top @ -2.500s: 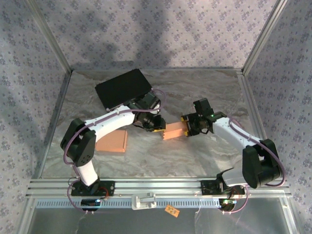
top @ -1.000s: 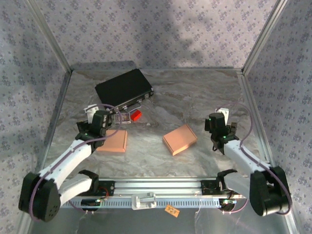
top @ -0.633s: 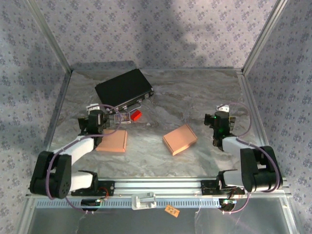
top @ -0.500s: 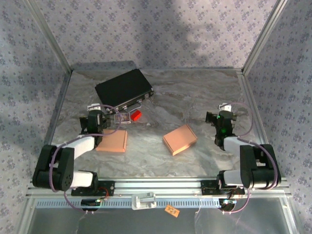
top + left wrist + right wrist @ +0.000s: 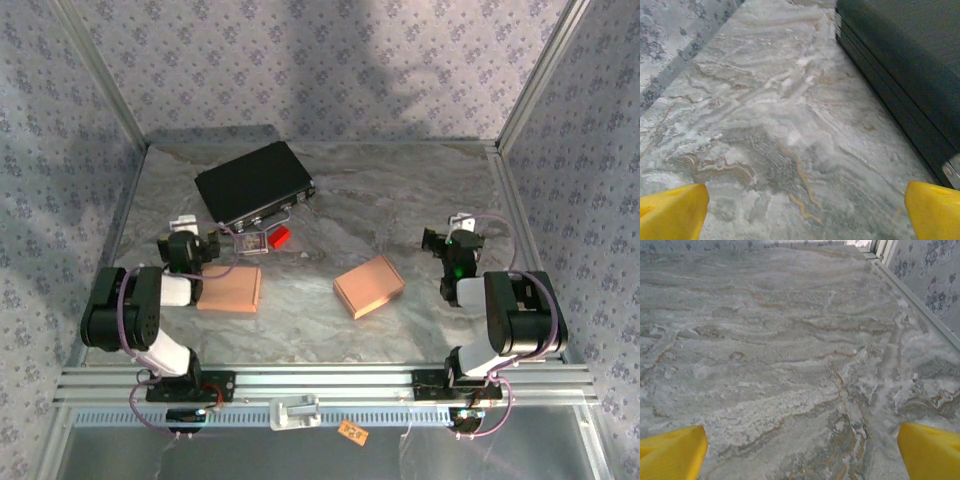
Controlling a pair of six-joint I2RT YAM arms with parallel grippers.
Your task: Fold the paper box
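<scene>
**Surface and room.** You are working on a grey marbled counter [image 5: 420,190] veined in brown. An aluminium frame [image 5: 320,378] boxes it in, with floral-print walls [image 5: 330,70] on three sides. Soft, broad shadows fall across the back wall.

**Count.**
- two arms, two grippers
- two salmon paper boxes
- one black case
- one small red item
- one small clear-and-pink item
- one orange tag

**Boxes.**
- The centre box [image 5: 369,286] lies closed and flat-topped just right of the middle of the top view, turned at an angle, with open counter on every side.
- The left box [image 5: 231,289] lies flat at the lower left of the counter, just beside the left arm [image 5: 125,310].
- The two are well apart, and no gripper touches either.

**Grippers.**
- The left gripper [image 5: 802,217] is spread wide. Its yellow fingertips [image 5: 672,212] sit in the two bottom corners of the left wrist view with bare counter between them, and it holds nothing.
- The right gripper [image 5: 800,455] reads the same: tips far apart over counter, with no hold on anything.

**Surroundings.**
- The case [image 5: 255,182] sits angled at the upper left of the counter. In the left wrist view its side runs down the right edge, near the right-hand tip.
- The red item [image 5: 279,236] and the clear item [image 5: 250,242] lie just below the case, between it and the left box.
- The tag [image 5: 352,431] lies in front of the rail, at bottom centre.
- The left arm is tucked at the lower left and the right arm [image 5: 515,315] at the lower right.
</scene>
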